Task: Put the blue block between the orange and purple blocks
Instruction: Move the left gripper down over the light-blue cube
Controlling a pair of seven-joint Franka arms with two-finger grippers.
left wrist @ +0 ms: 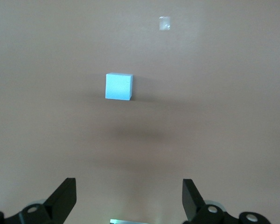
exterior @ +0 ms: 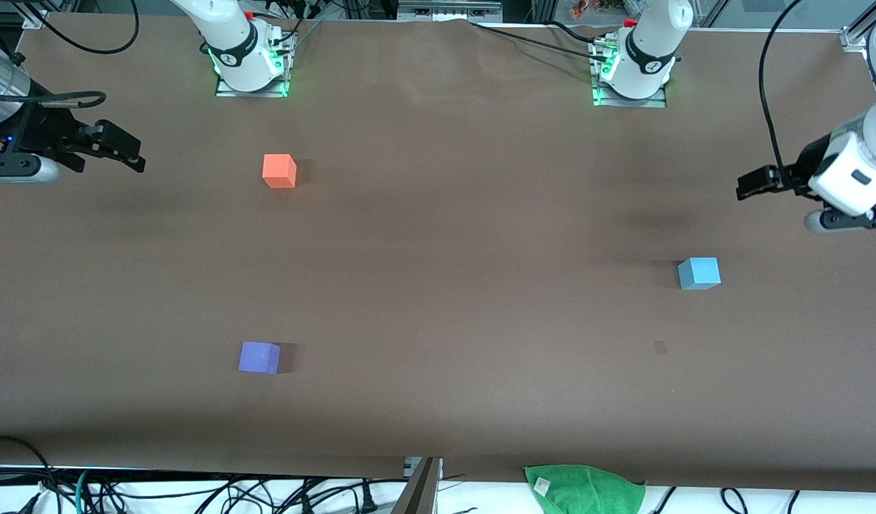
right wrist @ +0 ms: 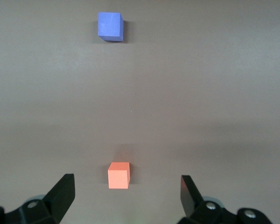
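Note:
The light blue block [exterior: 699,273] sits alone on the brown table toward the left arm's end; the left wrist view shows the blue block [left wrist: 118,87] well ahead of the fingers. Toward the right arm's end stand the orange block [exterior: 279,171] and, nearer the front camera, the purple block [exterior: 259,358], with a wide bare gap between them. My left gripper [exterior: 743,187] [left wrist: 129,196] hangs open and empty in the air near the blue block. My right gripper [exterior: 136,158] [right wrist: 127,193] is open and empty, raised beside the orange block [right wrist: 119,175]; the purple block [right wrist: 110,26] shows farther off.
A green cloth [exterior: 584,489] hangs over the table's edge nearest the front camera. A small pale mark [exterior: 660,348] lies on the table cover near the blue block. Both arm bases [exterior: 252,71] [exterior: 630,82] stand along the edge farthest from the camera.

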